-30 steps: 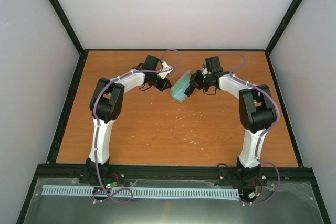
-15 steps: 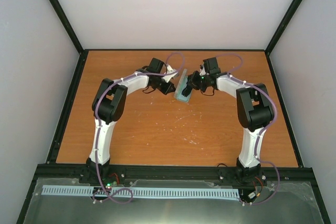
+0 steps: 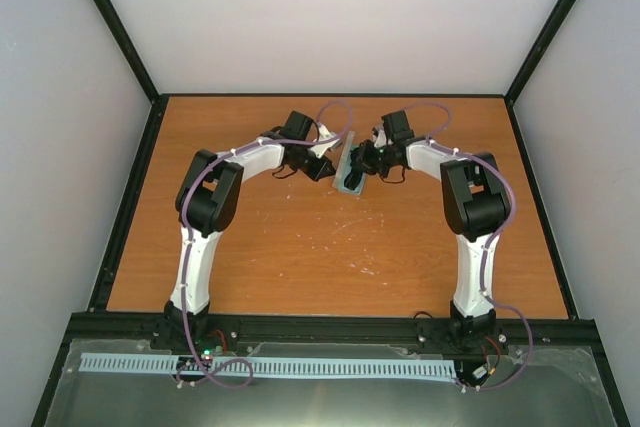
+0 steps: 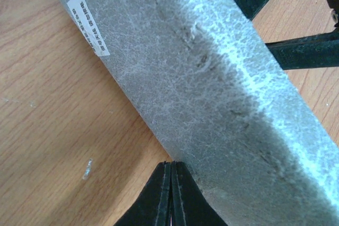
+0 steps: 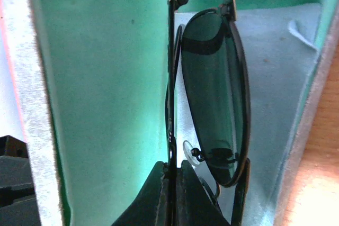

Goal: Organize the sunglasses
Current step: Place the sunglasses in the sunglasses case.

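Open grey green-lined case (image 3: pixel 349 169) near the desk's (image 3: pixel 300 247) far edge holds pale blue cloth (image 5: pixel 270 78) and thin black wire-framed, dark-lensed sunglasses (image 5: pixel 214 93), pinched by right claw (image 5: pixel 172 183); left claw (image 4: pixel 171 183) clenched empty.

Laboratory-type robot test cell: an orange wood-grain table (image 3: pixel 300 247) enclosed by plain white panels (image 3: pixel 340 17) in black framing (image 3: pixel 112 22), with left arm (image 3: pixel 193 247) and right arm (image 3: pixel 476 267) bolted to a base rail (image 3: pixel 330 327).

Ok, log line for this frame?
state: sunglasses inside open case, over blue cloth | left fingers: shut, tips at case outside | right fingers: shut on sunglasses temple
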Robot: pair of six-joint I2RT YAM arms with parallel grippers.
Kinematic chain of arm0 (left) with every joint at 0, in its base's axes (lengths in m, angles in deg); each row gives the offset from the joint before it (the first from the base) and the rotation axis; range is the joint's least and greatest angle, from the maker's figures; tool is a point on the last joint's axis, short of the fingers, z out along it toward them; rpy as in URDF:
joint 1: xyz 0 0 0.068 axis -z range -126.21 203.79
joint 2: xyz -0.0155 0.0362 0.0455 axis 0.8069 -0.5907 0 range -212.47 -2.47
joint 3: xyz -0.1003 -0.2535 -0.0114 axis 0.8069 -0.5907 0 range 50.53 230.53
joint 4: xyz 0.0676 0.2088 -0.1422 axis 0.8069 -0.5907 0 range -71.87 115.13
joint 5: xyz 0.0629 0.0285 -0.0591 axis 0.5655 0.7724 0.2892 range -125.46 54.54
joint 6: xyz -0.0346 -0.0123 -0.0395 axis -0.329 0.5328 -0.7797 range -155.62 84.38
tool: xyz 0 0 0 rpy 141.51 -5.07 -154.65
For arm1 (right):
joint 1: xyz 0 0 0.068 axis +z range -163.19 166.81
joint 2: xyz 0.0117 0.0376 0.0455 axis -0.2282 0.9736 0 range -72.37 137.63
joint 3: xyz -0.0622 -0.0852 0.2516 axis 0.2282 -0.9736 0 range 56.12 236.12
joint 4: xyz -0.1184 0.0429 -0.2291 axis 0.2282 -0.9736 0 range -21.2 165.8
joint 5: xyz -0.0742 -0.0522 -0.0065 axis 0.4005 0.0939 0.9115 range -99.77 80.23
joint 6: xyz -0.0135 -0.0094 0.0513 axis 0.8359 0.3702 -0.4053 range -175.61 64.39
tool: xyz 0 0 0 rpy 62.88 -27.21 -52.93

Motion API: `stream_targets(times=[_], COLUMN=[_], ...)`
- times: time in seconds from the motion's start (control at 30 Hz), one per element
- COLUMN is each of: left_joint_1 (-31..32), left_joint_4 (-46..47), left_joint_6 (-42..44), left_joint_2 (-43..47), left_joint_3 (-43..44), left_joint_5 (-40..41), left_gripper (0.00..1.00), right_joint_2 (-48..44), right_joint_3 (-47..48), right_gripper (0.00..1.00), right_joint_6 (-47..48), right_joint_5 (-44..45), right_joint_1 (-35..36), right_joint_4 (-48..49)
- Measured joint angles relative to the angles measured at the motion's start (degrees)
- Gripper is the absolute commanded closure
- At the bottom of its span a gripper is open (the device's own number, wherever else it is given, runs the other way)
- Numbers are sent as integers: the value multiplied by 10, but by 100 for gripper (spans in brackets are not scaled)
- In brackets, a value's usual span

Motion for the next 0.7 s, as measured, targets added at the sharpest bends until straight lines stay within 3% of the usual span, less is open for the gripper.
stream_targets(times=[0.33,0.47,0.53,0.7], left_joint_1=[0,0,0,0], left_joint_4=[2,2,3,4], left_joint_6=[0,0,0,0], left_joint_2=[0,0,0,0], left_joint_3=[-3,-4,-4,-5], left_joint_5=[1,3,3,3], left_gripper=[95,95,95,95], right_joint_2=[16,24,34,42], right_joint_3=[16,23,26,38], right_gripper=[96,88,76,62], right_joint_6=[17,23,27,35], right_joint_5=[-18,-21,-20,-27], right_joint_1=[-1,-1,0,3], right_joint_4=[-2,-4,-8,-13])
